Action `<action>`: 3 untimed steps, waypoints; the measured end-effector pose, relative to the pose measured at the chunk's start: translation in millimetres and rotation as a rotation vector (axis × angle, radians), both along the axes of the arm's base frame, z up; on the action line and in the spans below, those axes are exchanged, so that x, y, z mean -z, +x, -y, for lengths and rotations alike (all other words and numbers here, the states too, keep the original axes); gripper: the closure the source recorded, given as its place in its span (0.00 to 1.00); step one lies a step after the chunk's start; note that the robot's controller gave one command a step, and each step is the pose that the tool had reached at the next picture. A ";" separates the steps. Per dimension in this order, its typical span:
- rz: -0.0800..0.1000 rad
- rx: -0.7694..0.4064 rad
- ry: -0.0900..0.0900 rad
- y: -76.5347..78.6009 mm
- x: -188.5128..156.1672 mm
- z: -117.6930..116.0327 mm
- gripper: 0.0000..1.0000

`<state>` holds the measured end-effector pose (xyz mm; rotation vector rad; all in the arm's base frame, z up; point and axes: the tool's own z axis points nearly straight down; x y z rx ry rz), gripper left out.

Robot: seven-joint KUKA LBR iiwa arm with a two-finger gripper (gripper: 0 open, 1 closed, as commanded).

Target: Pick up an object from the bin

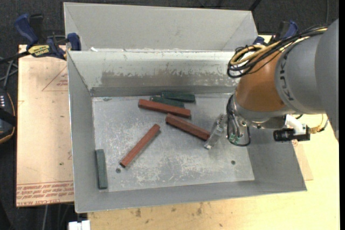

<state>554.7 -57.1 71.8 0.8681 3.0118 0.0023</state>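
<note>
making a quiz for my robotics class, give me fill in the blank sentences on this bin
The bin holds ___ reddish-brown bars in all.
The lone bar by the bin's left wall is dark ___.
In the view, the end effector is at the ___ end of the nearest brown bar.
Missing words: three; green; right

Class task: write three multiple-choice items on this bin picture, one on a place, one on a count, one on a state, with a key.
1. Where in the bin is the gripper?
A. back left corner
B. at the rightmost brown bar's right end
C. front left corner
2. How many reddish-brown bars lie there?
A. two
B. three
C. five
3. The green bar by the left wall is:
A. lying flat, alone
B. standing on end
C. stacked on another
Key: 1B, it hangs at that bar's end; 2B, three show; 3A, nothing touches it.
</note>
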 end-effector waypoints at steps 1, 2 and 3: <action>-0.008 0.004 0.001 -0.8 -5.7 -0.6 1.00; 0.003 -0.053 -0.001 -12.3 -31.9 -13.8 1.00; -0.006 -0.059 0.000 -59.2 -143.6 1.7 1.00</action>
